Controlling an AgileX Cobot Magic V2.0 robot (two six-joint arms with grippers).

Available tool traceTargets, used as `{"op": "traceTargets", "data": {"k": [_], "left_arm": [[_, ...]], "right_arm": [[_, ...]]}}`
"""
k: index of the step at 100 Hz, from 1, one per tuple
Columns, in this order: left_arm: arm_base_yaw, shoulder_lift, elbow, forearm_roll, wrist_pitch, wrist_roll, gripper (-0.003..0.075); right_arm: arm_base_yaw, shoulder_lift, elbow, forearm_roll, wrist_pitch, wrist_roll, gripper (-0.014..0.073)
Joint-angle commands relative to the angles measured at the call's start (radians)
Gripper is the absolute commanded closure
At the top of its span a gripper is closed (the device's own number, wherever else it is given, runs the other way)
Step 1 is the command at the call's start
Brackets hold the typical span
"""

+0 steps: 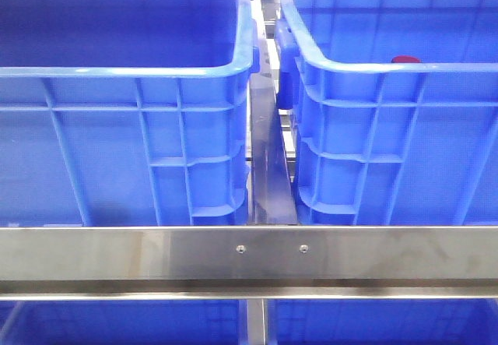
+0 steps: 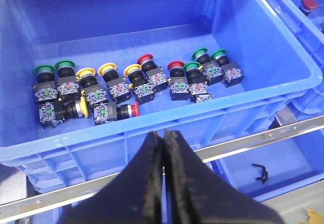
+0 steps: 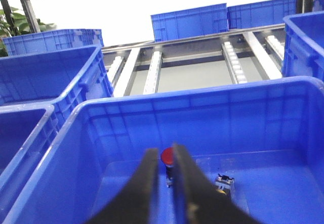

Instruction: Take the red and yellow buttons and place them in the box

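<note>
Black left gripper point(image 2: 163, 135) pressed together, empty, above blue plastic crate point(image 2: 283, 57) holding rows of red, yellow and green mushroom-head buttons point(image 2: 136, 80). Right gripper point(image 3: 165, 168) empty; glossy red domed button point(image 3: 167, 157) inside neighbouring blue crate point(image 3: 202, 90).

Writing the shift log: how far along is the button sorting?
Early. The right end effector is empty; a red button stands inside the right crate, where one loose part already lies. The left end effector is shut and empty. Red and yellow buttons remain in the left crate.
</note>
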Motion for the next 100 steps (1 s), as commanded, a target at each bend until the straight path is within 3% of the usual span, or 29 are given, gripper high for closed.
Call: {"op": "traceTargets", "data": {"k": [1, 100], "left_arm": [[-0.008, 0.01, -0.023, 0.036, -0.065, -0.002, 0.0739], [-0.008, 0.01, -0.023, 0.036, -0.065, -0.002, 0.0739]], "right_arm": [[-0.007, -0.009, -0.022, -0.005, -0.001, -0.004, 0.0664], [-0.007, -0.009, -0.022, -0.005, 0.012, -0.004, 0.0662]]}}
